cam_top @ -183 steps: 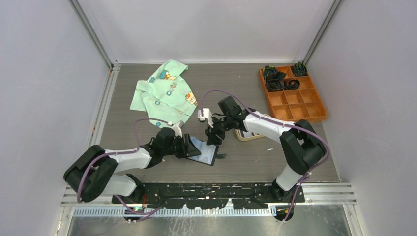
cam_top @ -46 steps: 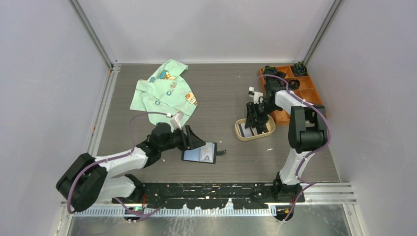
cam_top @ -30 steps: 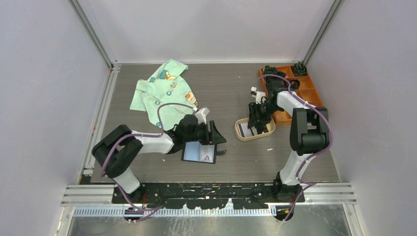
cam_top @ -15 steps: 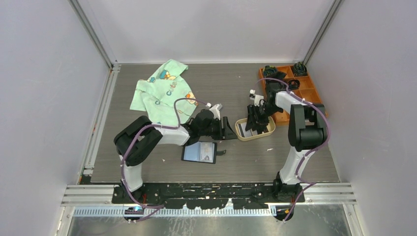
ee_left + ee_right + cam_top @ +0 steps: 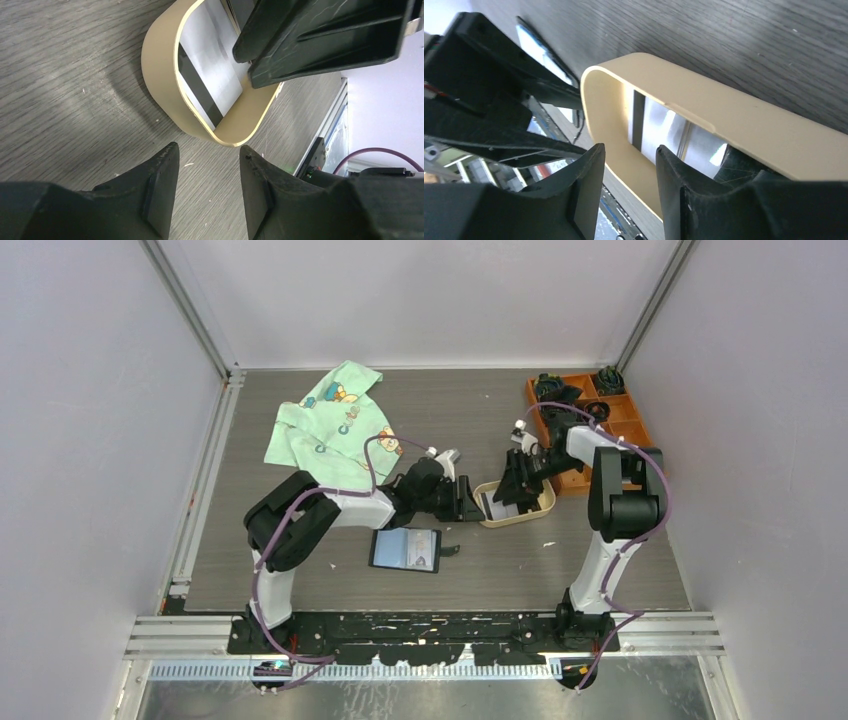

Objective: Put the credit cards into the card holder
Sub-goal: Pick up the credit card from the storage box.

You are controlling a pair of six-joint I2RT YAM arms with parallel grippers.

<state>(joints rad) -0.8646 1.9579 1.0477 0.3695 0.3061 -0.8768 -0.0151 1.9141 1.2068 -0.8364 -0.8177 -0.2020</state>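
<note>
Status: left tool (image 5: 208, 147) parted, empty, beside tray (image 5: 160, 75) | right tool (image 5: 630, 147) parted over credit card (image 5: 210, 65)

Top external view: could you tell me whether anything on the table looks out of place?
A crumpled mint-green printed cloth garment lies bunched at the far left, and a small white scrap lies loose near the beige oval tray. Nothing looks spilled or damaged.
</note>
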